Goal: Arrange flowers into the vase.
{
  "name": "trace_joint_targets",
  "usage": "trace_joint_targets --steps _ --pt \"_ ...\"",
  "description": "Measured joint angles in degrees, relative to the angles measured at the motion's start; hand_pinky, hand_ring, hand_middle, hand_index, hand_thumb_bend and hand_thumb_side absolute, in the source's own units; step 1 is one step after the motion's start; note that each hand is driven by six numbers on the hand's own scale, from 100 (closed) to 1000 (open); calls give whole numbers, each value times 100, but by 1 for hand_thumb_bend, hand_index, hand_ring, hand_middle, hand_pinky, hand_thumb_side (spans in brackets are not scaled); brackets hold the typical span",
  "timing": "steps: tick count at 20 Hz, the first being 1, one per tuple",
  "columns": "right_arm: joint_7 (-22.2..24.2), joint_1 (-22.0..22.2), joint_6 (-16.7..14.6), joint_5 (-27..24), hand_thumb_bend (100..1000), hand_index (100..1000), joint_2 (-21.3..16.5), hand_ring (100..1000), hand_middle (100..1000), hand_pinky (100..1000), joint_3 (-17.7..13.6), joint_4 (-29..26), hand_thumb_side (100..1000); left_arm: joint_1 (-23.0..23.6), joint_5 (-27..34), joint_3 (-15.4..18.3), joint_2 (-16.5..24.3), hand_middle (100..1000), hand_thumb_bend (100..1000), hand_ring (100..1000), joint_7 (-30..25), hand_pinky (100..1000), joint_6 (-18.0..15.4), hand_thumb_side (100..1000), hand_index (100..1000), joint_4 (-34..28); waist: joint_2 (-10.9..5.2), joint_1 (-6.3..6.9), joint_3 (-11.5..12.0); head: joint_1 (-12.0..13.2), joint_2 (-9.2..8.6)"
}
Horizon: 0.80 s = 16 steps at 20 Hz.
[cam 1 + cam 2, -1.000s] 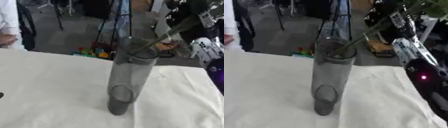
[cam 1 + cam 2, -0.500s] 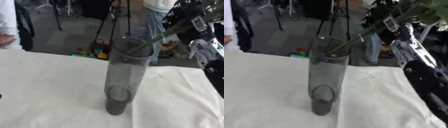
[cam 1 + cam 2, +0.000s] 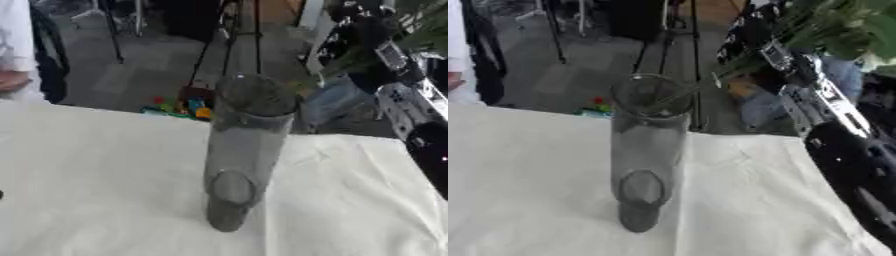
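— What lies under everything?
— A white cloth (image 3: 105, 170) covers the table, creased toward the right side.

— And past the far edge?
— A grey floor (image 3: 131, 70) with black stand legs (image 3: 229, 37) rising from it. Small bright toys (image 3: 179, 107), red, green, yellow and blue, sit on the floor just behind the table. A person's white sleeve (image 3: 17, 35) shows at the left edge.

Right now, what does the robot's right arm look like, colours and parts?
The right arm enters from the right side: glossy black shells lower down, a silver metal section with dark holes and fittings above. The robot hand at top is black, partly hidden by green leaves. No cables or markings are clear. The left arm is unseen.
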Motion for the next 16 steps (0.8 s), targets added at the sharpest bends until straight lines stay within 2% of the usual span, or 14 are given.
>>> trace_joint_targets --steps 16 --pt "-135 -31 -135 470 116 100 0 100 100 100 13 158 281 49 -1 0 6 892 282 665 -6 721 24 1000 931 0 -99 -133 -49 -6 -25"
